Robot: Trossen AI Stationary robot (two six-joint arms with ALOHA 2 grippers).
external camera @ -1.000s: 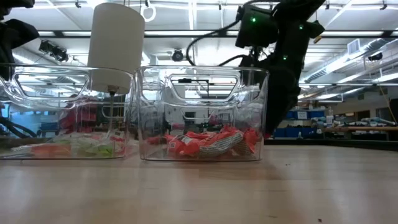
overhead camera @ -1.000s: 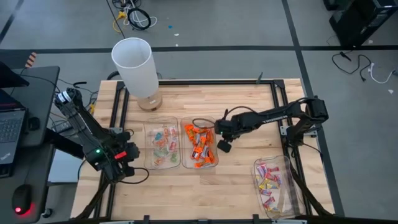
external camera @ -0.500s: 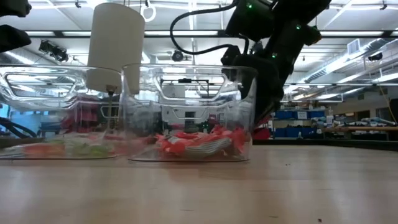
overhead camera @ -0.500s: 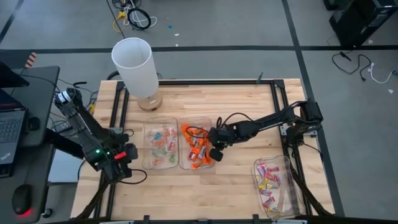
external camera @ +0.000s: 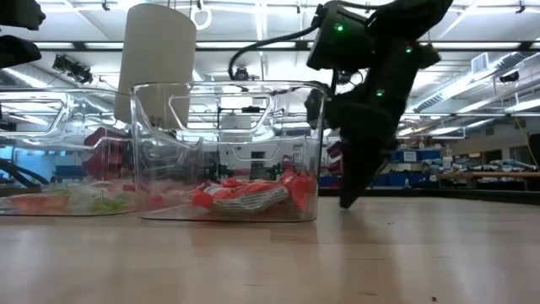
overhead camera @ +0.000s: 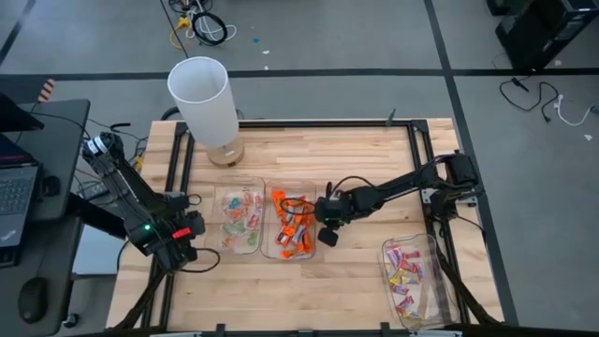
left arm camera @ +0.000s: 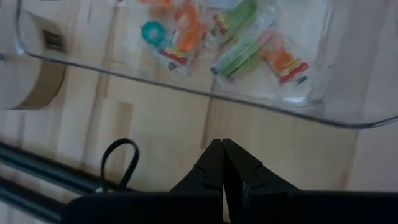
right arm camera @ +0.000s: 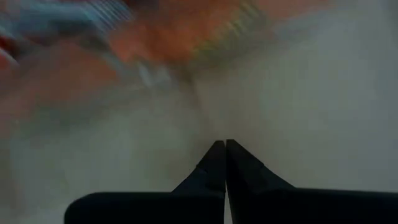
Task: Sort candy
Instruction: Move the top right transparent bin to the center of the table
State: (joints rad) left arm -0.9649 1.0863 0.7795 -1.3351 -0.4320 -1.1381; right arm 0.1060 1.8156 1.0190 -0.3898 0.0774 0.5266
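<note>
The orange candy (overhead camera: 288,225) lies in a clear tray (external camera: 228,152) at the table's middle. That tray stands against a second clear tray (overhead camera: 240,217) holding pale green-and-pink candy (left arm camera: 239,37). A third tray (overhead camera: 412,276) with pink-and-yellow candy sits at the near right corner. My right gripper (overhead camera: 324,230) is shut and reaches low to the right side of the orange tray. My left gripper (left arm camera: 222,146) is shut and waits over the table's left edge, beside the green-and-pink tray. My right gripper (right arm camera: 224,144) is shut and stands just right of the orange candy's tray, not touching it, toward its near end. The fingers slant down from the table's right, with their tips (external camera: 346,199) close to the tabletop. The tray stands flat on the table.
A tall white cylinder (overhead camera: 201,98) stands upright at the far left of the table, behind the trays. Bare wood lies between the middle trays and the near right tray. Black frame rails (overhead camera: 430,178) run along the table's sides. A laptop (overhead camera: 14,187) sits left of the table.
My right gripper has moved toward the table's left edge and dropped lower, staying shut. The orange candy's tray has slid left ahead of it along the table and turned slightly. It now stands against the green-and-pink tray, which has shifted a little to the left.
</note>
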